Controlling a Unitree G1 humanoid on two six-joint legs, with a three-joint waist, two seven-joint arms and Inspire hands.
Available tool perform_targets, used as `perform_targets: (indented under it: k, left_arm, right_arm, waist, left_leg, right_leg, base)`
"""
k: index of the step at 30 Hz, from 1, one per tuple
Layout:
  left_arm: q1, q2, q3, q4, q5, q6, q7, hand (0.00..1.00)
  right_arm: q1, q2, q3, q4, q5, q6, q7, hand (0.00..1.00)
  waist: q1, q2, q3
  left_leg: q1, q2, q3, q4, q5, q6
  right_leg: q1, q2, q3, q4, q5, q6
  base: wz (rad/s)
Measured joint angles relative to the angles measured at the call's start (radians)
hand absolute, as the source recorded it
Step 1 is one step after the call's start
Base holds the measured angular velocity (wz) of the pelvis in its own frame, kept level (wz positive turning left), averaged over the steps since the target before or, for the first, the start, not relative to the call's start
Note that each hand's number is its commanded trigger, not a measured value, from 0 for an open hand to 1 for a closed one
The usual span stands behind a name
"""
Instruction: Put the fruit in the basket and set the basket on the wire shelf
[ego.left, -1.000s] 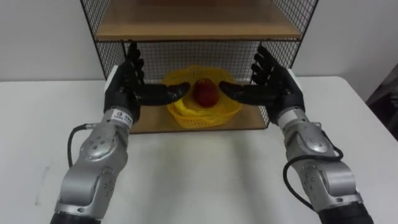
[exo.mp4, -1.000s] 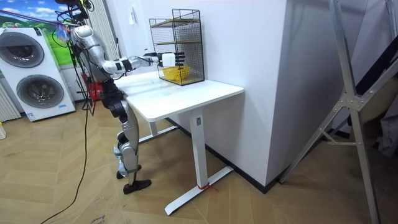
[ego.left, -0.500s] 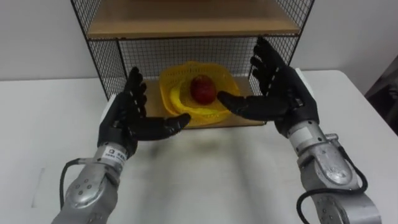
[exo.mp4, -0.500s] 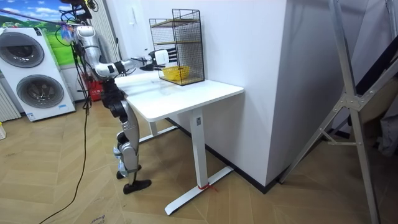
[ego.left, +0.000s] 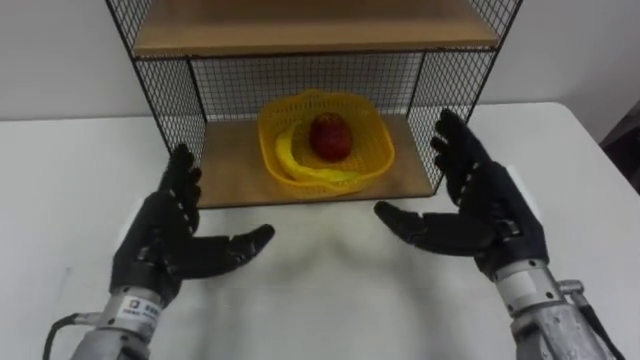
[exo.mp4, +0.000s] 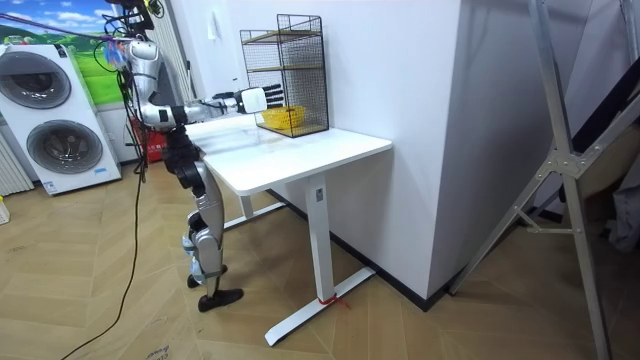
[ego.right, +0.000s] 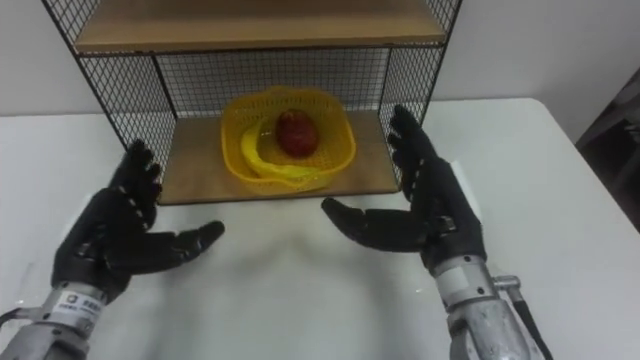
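Two steps look complete | red fruit and banana lie in yellow basket on wire shelf | left hand, right hand spread open, empty, nearer

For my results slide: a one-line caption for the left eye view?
Yellow basket of fruit rests on the wire shelf; left hand and right hand open over the table.

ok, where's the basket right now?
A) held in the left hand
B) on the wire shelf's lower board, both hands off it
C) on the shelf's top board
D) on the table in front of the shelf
B: the yellow basket with the red fruit sits on the lower board of the wire shelf, while the left hand and right hand are open over the table, apart from it.
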Motion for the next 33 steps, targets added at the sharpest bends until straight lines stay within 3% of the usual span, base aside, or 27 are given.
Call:
perform_targets:
  k: [4, 11, 14, 16, 20, 27, 31, 33]
  left_arm:
    - [0.000, -0.001, 0.076, -0.019, 0.057, -0.056, 0.120, 0.00]
    - [0.003, -0.001, 0.374, -0.094, 0.056, -0.191, 0.407, 0.00]
    - [0.002, -0.001, 0.473, -0.123, 0.053, -0.218, 0.523, 0.00]
    - [0.004, -0.002, 0.522, -0.133, 0.045, -0.236, 0.586, 0.00]
    - [0.005, 0.000, 0.641, -0.138, 0.044, -0.242, 0.721, 0.00]
    - [0.009, 0.001, 0.737, -0.139, 0.043, -0.251, 0.878, 0.00]
    - [0.044, 0.056, 0.832, -0.122, -0.066, -0.252, 0.961, 0.00]
    - [0.074, 0.100, 0.887, -0.059, -0.193, -0.254, 1.006, 0.00]
  right_arm:
    - [0.021, -0.001, -0.069, 0.000, -0.009, -0.052, -0.070, 0.00]
    - [0.097, -0.002, -0.221, -0.060, -0.054, -0.086, -0.225, 0.00]
    - [0.084, -0.006, -0.299, -0.074, -0.085, -0.126, -0.330, 0.00]
    - [0.068, -0.015, -0.343, -0.075, -0.085, -0.128, -0.391, 0.00]
    - [0.054, -0.035, -0.446, -0.107, -0.085, -0.128, -0.504, 0.00]
    - [0.054, -0.043, -0.566, -0.117, -0.079, -0.149, -0.635, 0.00]
    - [0.074, -0.065, -0.685, -0.088, 0.034, -0.152, -0.752, 0.00]
    - [0.102, -0.104, -0.768, -0.034, 0.214, -0.159, -0.800, 0.00]
  waist:
    - [0.002, 0.001, -0.0013]
    - [0.030, 0.020, 0.0005]
    - [0.055, 0.020, 0.0017]
    - [0.061, 0.018, 0.0013]
    - [0.074, 0.015, -0.0001]
    - [0.079, 0.006, -0.0018]
    - [0.077, -0.001, 0.0002]
    - [0.074, -0.001, -0.0024]
  left_leg:
    - [0.000, 0.000, 0.000, 0.001, 0.000, 0.000]
    - [0.023, -0.002, -0.005, -0.017, 0.000, 0.000]
    - [0.026, -0.002, -0.005, -0.020, 0.000, 0.000]
    - [0.024, -0.002, -0.005, -0.020, 0.000, 0.000]
    - [0.017, -0.003, -0.004, -0.016, 0.000, 0.000]
    - [0.018, -0.002, -0.004, -0.018, 0.000, 0.000]
    - [0.011, -0.003, -0.002, -0.015, -0.001, 0.001]
    - [-0.007, -0.005, -0.005, -0.009, -0.001, 0.002]
  right_leg:
    - [0.000, 0.000, -0.001, 0.000, 0.000, 0.000]
    - [0.019, 0.000, -0.009, -0.002, 0.000, 0.000]
    - [0.019, 0.000, -0.010, -0.001, -0.001, 0.001]
    - [0.016, -0.001, -0.010, 0.001, -0.001, 0.002]
    - [0.007, 0.000, -0.003, 0.001, -0.002, 0.002]
    - [-0.002, -0.001, -0.004, 0.016, -0.004, 0.005]
    - [-0.014, -0.003, -0.002, 0.019, -0.005, 0.006]
    - [-0.021, -0.007, -0.007, 0.024, -0.007, 0.006]
  base:
    - [0.00]
    - [0.01]
    - [0.00]
    - [0.00]
    - [0.00]
    - [0.00]
    - [-0.01]
    - [0.03]
